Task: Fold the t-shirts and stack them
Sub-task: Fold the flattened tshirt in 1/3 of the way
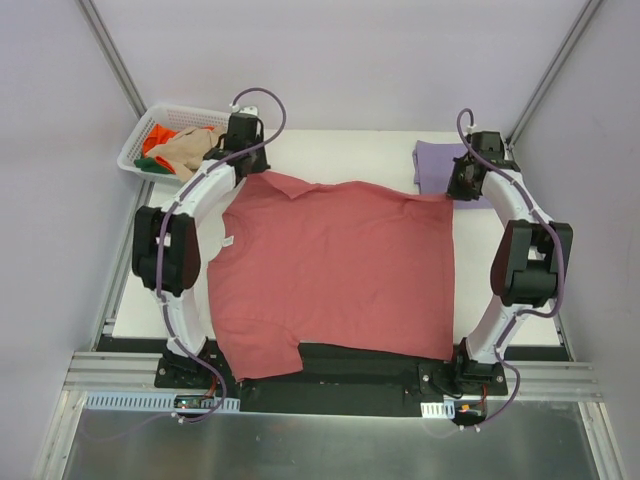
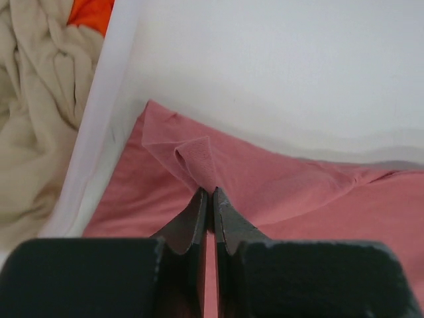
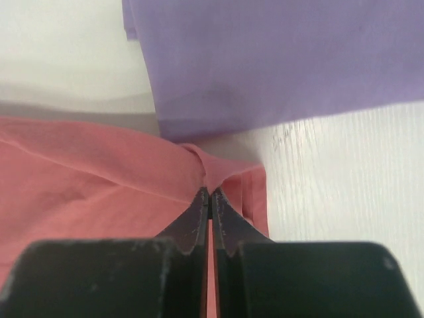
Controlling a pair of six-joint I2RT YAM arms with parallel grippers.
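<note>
Garment position: the rose-red t-shirt (image 1: 335, 270) lies spread flat over the white table (image 1: 340, 150) between the two arms, collar toward the far left and hem toward the right. Its near edge and one sleeve overlap the black base strip (image 1: 350, 360) at the front of the table. Left gripper (image 2: 211, 193) is at the far-left corner of the shirt, close to the collar. In the left wrist view its fingers are pressed together on a small raised ridge of rose-red cloth, with no gap visible between the tips. Right gripper (image 3: 209, 193) is at the far-right corner of the same shirt. In the right wrist view its fingers are likewise pinched tight on a fold of the cloth at the hem corner. The shirt edge between the two held corners runs along the far side of the table with a slight sag. A lavender t-shirt (image 3: 278, 59) lies folded flat on the far-right part of the table, just beyond the right gripper. Its near edge sits just beside the pinched corner; whether the two cloths touch cannot be determined. The white lattice basket (image 1: 135, 150) stands at the far-left corner, just beside the left gripper. It contains a crumpled beige t-shirt (image 2: 33, 119), an orange t-shirt (image 2: 89, 13) behind it and a green t-shirt (image 1: 155, 167) at the near rim
</note>
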